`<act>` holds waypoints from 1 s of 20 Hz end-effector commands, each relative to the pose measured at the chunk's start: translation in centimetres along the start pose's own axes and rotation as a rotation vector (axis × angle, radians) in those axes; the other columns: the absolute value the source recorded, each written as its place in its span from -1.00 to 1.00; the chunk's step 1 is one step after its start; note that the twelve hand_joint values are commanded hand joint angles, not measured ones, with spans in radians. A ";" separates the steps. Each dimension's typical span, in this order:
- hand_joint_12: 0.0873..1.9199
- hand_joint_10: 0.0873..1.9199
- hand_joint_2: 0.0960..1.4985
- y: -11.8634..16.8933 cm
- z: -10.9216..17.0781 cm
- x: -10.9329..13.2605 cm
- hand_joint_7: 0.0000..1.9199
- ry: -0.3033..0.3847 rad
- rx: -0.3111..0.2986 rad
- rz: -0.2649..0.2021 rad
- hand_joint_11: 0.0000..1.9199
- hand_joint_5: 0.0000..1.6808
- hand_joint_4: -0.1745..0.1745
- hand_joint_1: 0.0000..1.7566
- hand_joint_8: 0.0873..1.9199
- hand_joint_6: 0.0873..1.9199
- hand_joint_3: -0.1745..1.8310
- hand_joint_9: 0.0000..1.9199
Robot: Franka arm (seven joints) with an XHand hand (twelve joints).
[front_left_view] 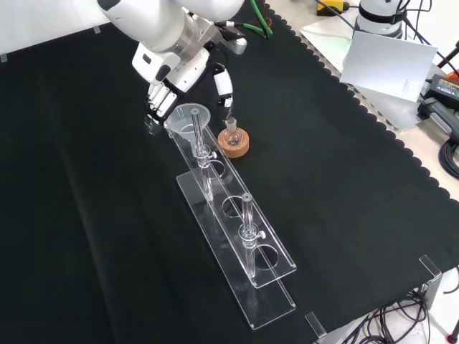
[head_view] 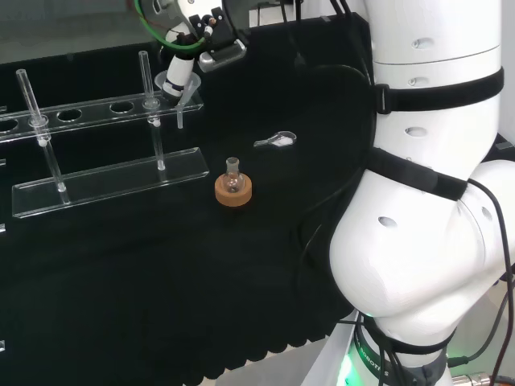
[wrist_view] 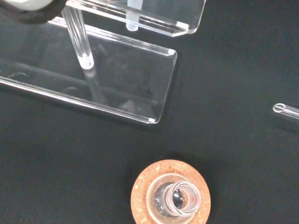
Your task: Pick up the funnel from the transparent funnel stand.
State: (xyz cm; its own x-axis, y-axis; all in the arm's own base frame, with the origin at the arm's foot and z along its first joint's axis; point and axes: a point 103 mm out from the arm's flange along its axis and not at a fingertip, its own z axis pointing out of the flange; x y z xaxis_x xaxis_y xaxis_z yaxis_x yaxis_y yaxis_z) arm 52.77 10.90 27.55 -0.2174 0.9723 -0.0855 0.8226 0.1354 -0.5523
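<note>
The clear, cone-shaped funnel [front_left_view: 191,117] sits in the stand's [front_left_view: 237,236] far end hole, stem down; the hand [front_left_view: 166,92] is open just behind its rim.

The arm [head_view: 418,241] is big, white and round, with black straps around it and small oval dents. Black cables run along it. A green cable loops near the wrist. The hand [front_left_view: 172,82] is black and white.

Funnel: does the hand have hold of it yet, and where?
Cannot be told. The hand is right behind the funnel by its rim, the funnel seated in the stand; contact isn't visible.
</note>
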 end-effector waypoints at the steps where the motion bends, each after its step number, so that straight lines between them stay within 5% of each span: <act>1: 0.51 -0.14 -0.28 0.2 0.2 -0.1 -1.00 0.006 0.004 -0.002 -0.57 -0.92 -0.18 -0.27 -0.47 -1.00 -0.34 -0.73; 13: 0.51 -0.19 -0.26 1.1 0.8 0.7 -1.00 -0.011 0.030 -0.003 -0.58 -0.87 -0.08 -0.30 -0.35 -1.00 -0.34 -0.67; 20: 0.48 -0.38 -0.21 0.9 0.7 0.4 -0.80 -0.018 -0.016 0.004 -0.55 -0.65 -0.17 -0.29 -0.28 -1.00 -0.36 -0.39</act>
State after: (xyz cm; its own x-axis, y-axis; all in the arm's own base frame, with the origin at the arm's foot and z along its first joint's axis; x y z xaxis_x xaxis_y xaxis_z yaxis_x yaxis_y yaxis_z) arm 53.12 11.52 26.18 -0.2267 0.9694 -0.0943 0.8140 0.1354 -0.5648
